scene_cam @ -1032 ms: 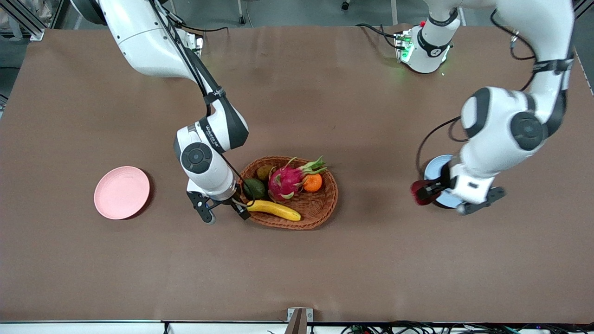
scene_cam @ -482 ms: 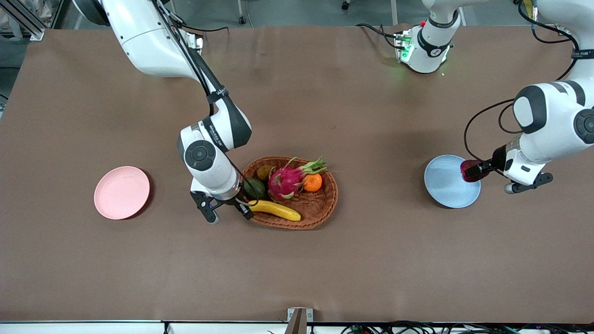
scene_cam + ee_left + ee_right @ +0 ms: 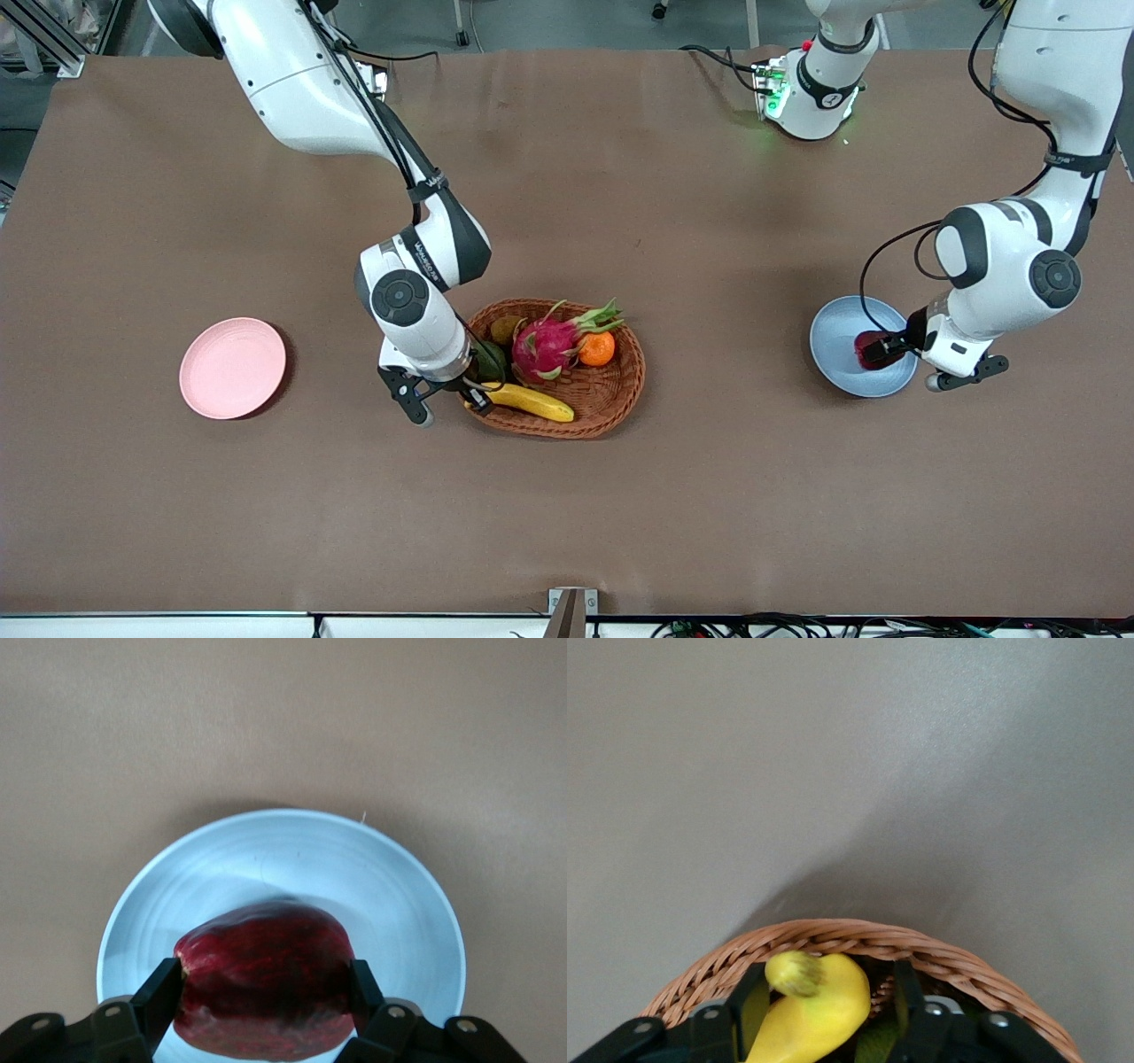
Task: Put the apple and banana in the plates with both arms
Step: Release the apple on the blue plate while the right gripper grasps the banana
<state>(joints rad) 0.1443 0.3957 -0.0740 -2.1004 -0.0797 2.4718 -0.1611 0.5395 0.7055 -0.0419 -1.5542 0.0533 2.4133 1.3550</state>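
Since half a second ago, left gripper [image 3: 886, 347] has come in from the blue plate's edge to over its interior, apple carried along; right gripper [image 3: 474, 396] has shifted slightly toward the basket and closer onto the banana's end. Item: left gripper, jaws clamped on the apple [image 3: 264, 979], one black finger [image 3: 159, 996] pressed to each side of the fruit; whether the fruit touches the plate surface cannot be told. Item: apple, dark red, lumpy, held over the light blue plate [image 3: 833, 341], which sits toward the left arm's end of the table. Item: right gripper, at the basket rim nearest the right arm's end, jaws part-open and straddling the stem end of the banana [image 3: 530, 401], a finger [image 3: 748, 1003] on either side; contact with the peel cannot be confirmed. Item: banana, yellow, lying in the brown wicker basket [image 3: 611, 403] along the rim nearest the front camera. Item: basket also holds a magenta dragon fruit [image 3: 542, 346], a small orange [image 3: 598, 349] and a dark green fruit [image 3: 492, 361]. Item: pale pink plate [image 3: 232, 368], bare, toward the right arm's end of the table, well apart from the basket.
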